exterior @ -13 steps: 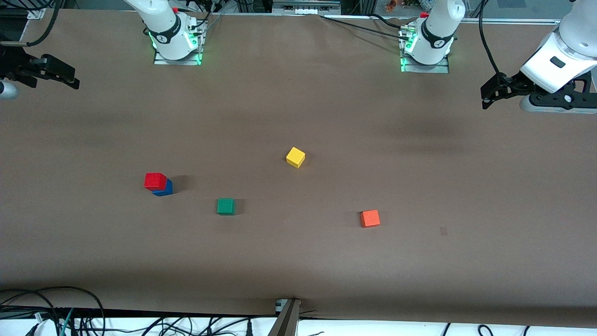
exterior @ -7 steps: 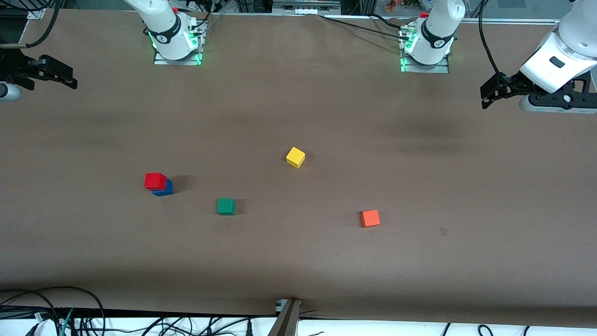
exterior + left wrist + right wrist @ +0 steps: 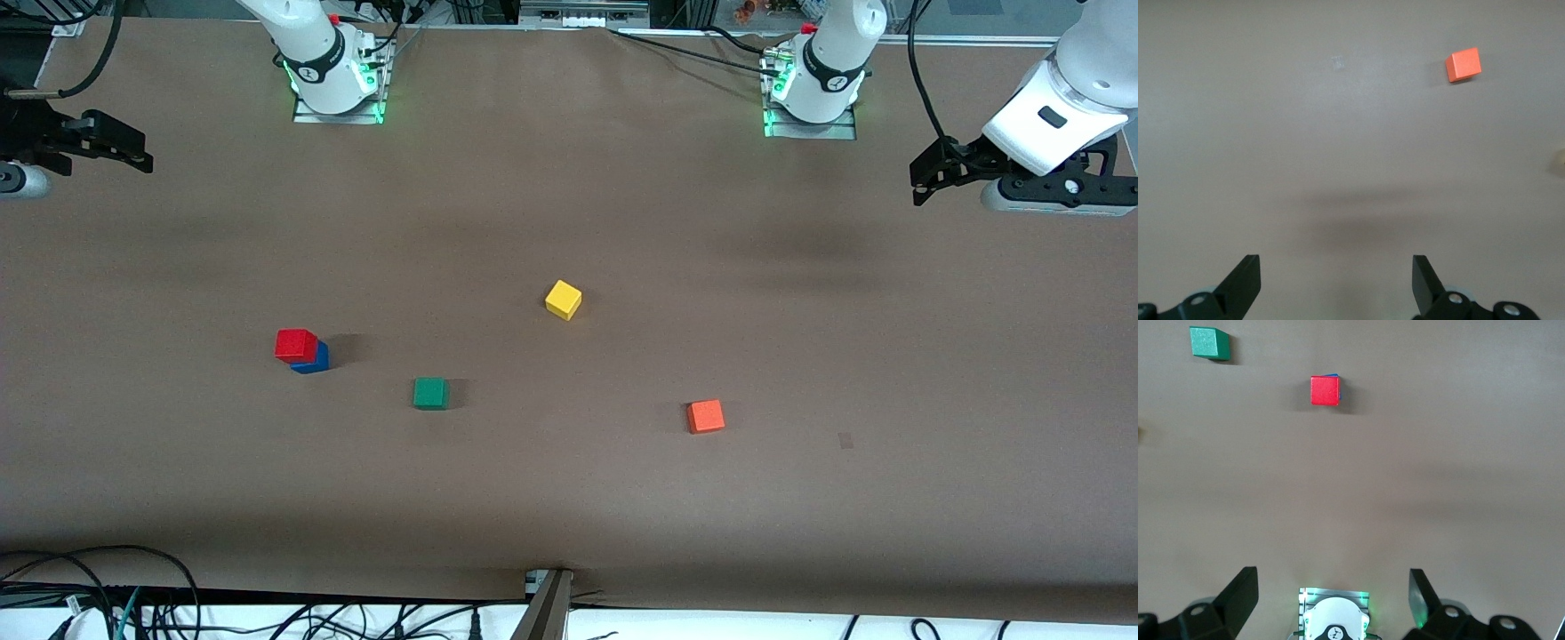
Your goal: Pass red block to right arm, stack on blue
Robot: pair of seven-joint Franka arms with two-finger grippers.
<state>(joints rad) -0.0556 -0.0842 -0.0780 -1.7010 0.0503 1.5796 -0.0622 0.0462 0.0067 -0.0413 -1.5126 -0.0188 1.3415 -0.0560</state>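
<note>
Evidently finished, the red block [image 3: 295, 344] sat on the blue [image 3: 315, 360], well apart from both empty grippers, the right gripper [image 3: 133, 153] and left gripper [image 3: 925, 173] parked wide-jawed over their table ends, waiting.

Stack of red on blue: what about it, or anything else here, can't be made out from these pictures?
- Blue block: mostly covered by the red block in the front view; only a sliver shows in the right wrist view.
- Right tool: partly cut off at the front view's edge.
- Left tool: its arm runs out of the front view.
- A pale object: cut off by the left wrist view's edge, unidentifiable there.
</note>
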